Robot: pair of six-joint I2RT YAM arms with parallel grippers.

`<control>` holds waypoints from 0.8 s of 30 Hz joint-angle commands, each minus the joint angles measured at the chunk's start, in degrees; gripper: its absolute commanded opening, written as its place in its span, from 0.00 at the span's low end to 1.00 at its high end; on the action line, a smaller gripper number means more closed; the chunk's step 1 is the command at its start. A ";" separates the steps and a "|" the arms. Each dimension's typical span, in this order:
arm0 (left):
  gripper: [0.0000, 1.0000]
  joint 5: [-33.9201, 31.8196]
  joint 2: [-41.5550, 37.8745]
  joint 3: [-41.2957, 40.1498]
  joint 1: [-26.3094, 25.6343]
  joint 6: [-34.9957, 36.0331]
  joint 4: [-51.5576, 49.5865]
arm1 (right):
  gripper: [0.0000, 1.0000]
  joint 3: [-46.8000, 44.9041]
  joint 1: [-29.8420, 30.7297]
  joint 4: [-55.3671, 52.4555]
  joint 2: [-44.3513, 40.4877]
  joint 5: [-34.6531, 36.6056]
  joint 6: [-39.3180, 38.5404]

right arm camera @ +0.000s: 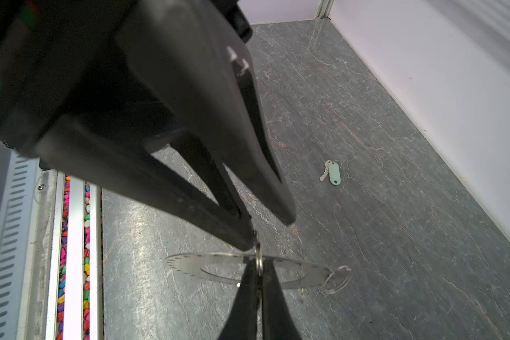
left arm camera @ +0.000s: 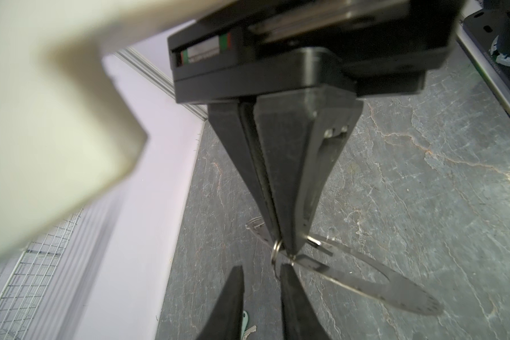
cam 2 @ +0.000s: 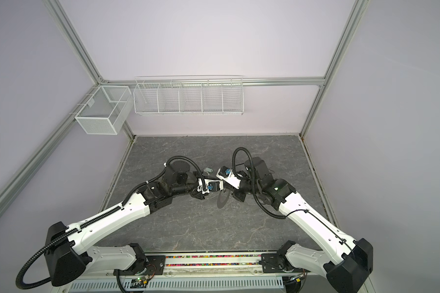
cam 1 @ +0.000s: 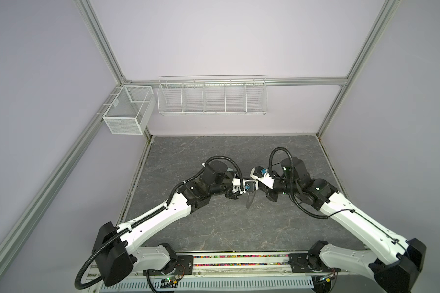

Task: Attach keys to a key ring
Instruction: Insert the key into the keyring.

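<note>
Above the grey marbled table (right arm camera: 395, 235), my right claw (right arm camera: 258, 266) clenches the flat grey metal key ring disc (right arm camera: 189, 266). My left claw (left arm camera: 261, 269) gapes empty, and the pale-green-tagged silvery key (right arm camera: 333, 173) lies unattached.

The key ring (right arm camera: 186, 266) is thin flat metal, brushed grey with a dull sheen and fine marks cut along its rim. The split ring (right arm camera: 337, 279) on its edge is brighter, polished wire. The left pincer (left arm camera: 261, 268) and right pincer (right arm camera: 259, 266) have matt black, faintly grainy fingers. A key (right arm camera: 324, 174) of silvery metal carries a smooth pale green plastic tag (cam 2: 208, 169), at about 11 o'clock from the pincers in a top view. The table (right arm camera: 395, 235) looks like grey veined stone, low gloss. On the wall at its 12 o'clock side hang white coated wire baskets (cam 1: 212, 99).
</note>
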 commanded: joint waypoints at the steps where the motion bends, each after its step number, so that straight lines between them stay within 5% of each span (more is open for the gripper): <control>1: 0.22 -0.33 1.12 2.12 -0.44 1.47 -1.25 | 0.07 1.35 -0.07 0.91 0.33 -2.33 -1.01; 13: 0.20 -0.39 3.56 4.05 -0.52 2.53 -4.41 | 0.07 1.21 0.19 1.99 0.18 -2.80 -1.86; 24: 0.02 2.90 6.65 8.05 -0.60 3.50 -11.86 | 0.07 -0.67 1.84 3.59 -1.91 -0.71 -6.68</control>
